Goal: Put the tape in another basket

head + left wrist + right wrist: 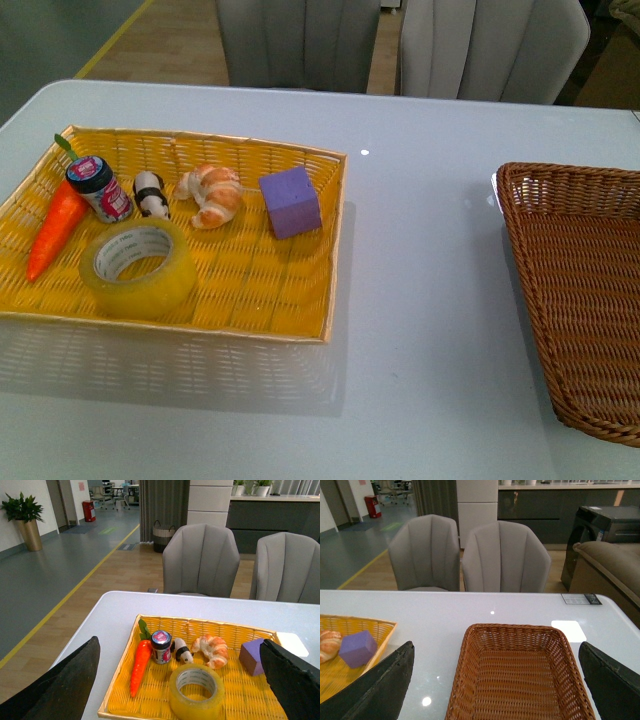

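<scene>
Front view: tape [138,267] lies in yellow tray [255,295]; brown wicker basket [590,290] empty, well apart. Transfer not begun. Left tool [180,642] and right tool [496,644] both spread, holding nothing.

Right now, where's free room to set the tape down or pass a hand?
Brown basket: bare inside. Bare table between it and the yellow tray. Tray's near right corner, by the purple block, is free; its left half crowded around the tape.

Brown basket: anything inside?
Nothing seen: the brown basket shows only bare weave in the right wrist and front views. The wrist view cuts off its near end and the front view its right side, so that corner is unchecked.
</scene>
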